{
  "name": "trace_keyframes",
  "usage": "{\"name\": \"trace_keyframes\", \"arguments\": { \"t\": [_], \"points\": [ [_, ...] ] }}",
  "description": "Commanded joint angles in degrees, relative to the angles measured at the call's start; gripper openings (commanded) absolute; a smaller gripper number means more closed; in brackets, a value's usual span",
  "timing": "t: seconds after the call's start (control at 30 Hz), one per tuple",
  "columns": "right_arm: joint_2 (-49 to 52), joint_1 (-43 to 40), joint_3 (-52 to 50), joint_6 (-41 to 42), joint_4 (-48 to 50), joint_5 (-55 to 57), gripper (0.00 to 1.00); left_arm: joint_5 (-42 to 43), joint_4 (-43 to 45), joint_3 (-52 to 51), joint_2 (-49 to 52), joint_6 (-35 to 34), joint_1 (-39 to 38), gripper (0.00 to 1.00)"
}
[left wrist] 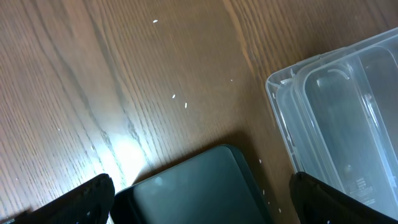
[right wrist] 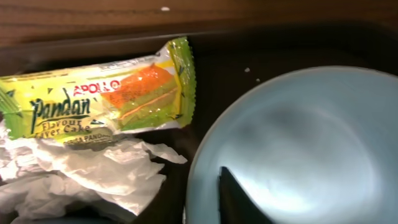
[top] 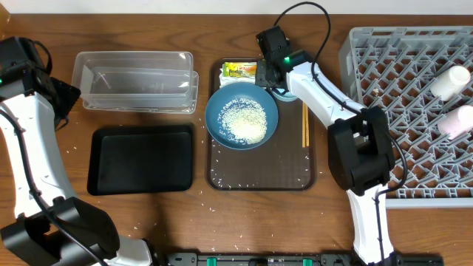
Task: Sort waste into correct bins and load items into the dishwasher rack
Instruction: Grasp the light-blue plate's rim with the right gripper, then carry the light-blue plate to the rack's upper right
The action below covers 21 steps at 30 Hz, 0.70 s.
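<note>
My right gripper [top: 272, 78] reaches down onto the small light-blue bowl [top: 284, 93] at the back of the brown tray. In the right wrist view one finger [right wrist: 239, 199] lies inside this bowl [right wrist: 311, 137] against its wall, and the other finger is hidden outside the rim. Beside it lie the yellow-green wrapper [right wrist: 99, 99] and the crumpled napkin [right wrist: 81, 174]. The dark-blue bowl [top: 242, 116] holds rice. Chopsticks [top: 304, 124] lie on its right. My left gripper [left wrist: 202, 202] hangs open to the left of the clear tub [left wrist: 348, 112] and the black tray [left wrist: 199, 186]. The rack [top: 399, 81] stands on the right.
A pink cup [top: 454, 122] and a white cup [top: 451, 81] lie in the rack. Loose rice grains [top: 222, 251] dot the wood and the brown tray [top: 222, 174]. The clear tub [top: 137, 81] sits behind the black tray [top: 140, 159] on the left.
</note>
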Motion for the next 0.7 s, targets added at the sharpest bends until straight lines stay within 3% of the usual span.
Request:
{"name": "trace_keyframes", "arguments": {
  "t": [0.0, 0.07, 0.3, 0.67],
  "points": [
    [1.22, 0.94, 0.0, -0.17, -0.15, 0.5, 0.09, -0.48, 0.0, 0.26, 0.2, -0.28, 0.17, 0.93],
    [0.96, 0.94, 0.13, -0.15, -0.13, -0.44, 0.01, -0.48, 0.02, 0.26, 0.2, -0.28, 0.17, 0.93],
    [-3.06, 0.35, 0.55, -0.15, -0.31, -6.29, 0.01, -0.48, 0.0, 0.26, 0.2, -0.28, 0.17, 0.93],
    [-21.99, -6.29, 0.55, -0.26, -3.32, -11.5, 0.01, -0.48, 0.0, 0.26, 0.2, -0.28, 0.17, 0.93]
  ]
}}
